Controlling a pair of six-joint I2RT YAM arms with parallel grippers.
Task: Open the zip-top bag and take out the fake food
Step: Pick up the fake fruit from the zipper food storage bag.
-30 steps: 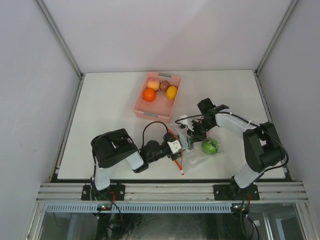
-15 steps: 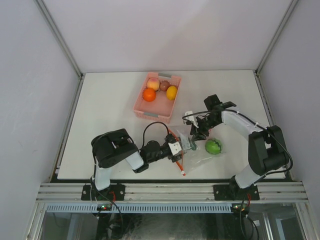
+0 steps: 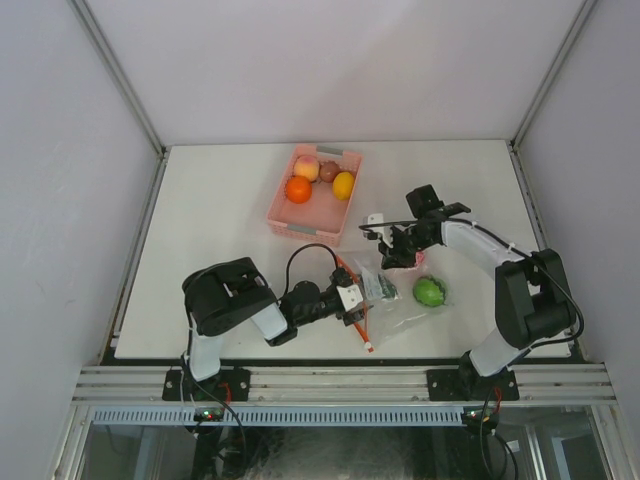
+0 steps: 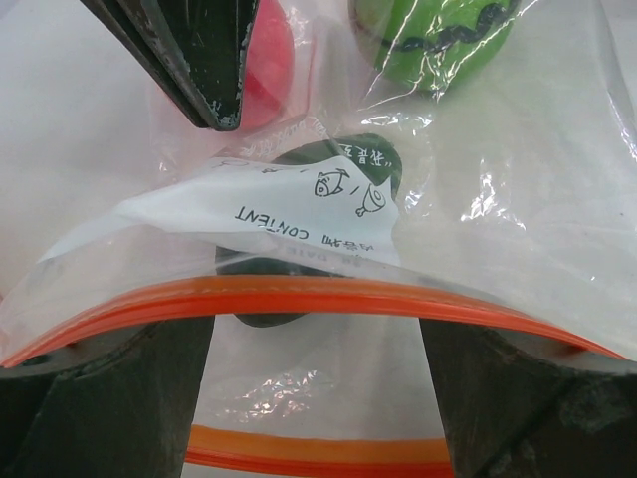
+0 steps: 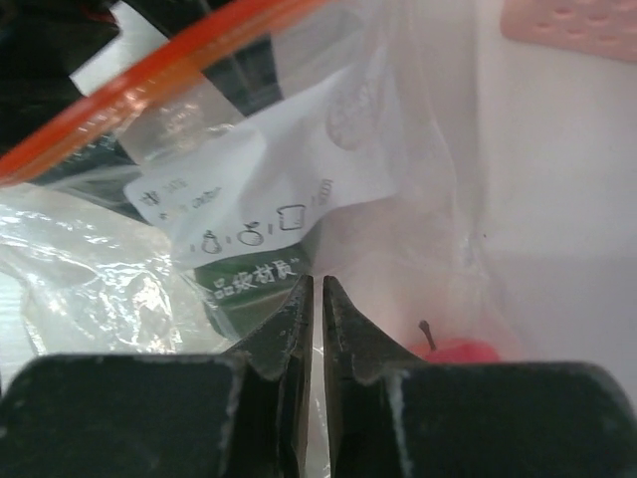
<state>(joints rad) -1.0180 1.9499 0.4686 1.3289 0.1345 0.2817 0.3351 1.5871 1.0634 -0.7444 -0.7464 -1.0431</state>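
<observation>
Right gripper (image 5: 318,289) pressed together against zip-top bag (image 5: 90,289) film; left gripper (image 4: 318,349) spread, zipper strip (image 4: 299,292) across both fingers. Film looks thin, slippery; pinch near strip.

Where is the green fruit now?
Top view: the green fruit lies right of centre, at the right end of the zip-top bag, just below the right gripper.

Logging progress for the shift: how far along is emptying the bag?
Done: four fruits lie in the pink basket, and the zip-top bag looks open, its orange zipper strip stretched across the left fingers. In hand: the right fingers, nearly closed, sit at the plastic by a red fruit; whether they pinch anything is unclear. Remaining: the red fruit, a green fruit and a dark green item show through the plastic.
</observation>
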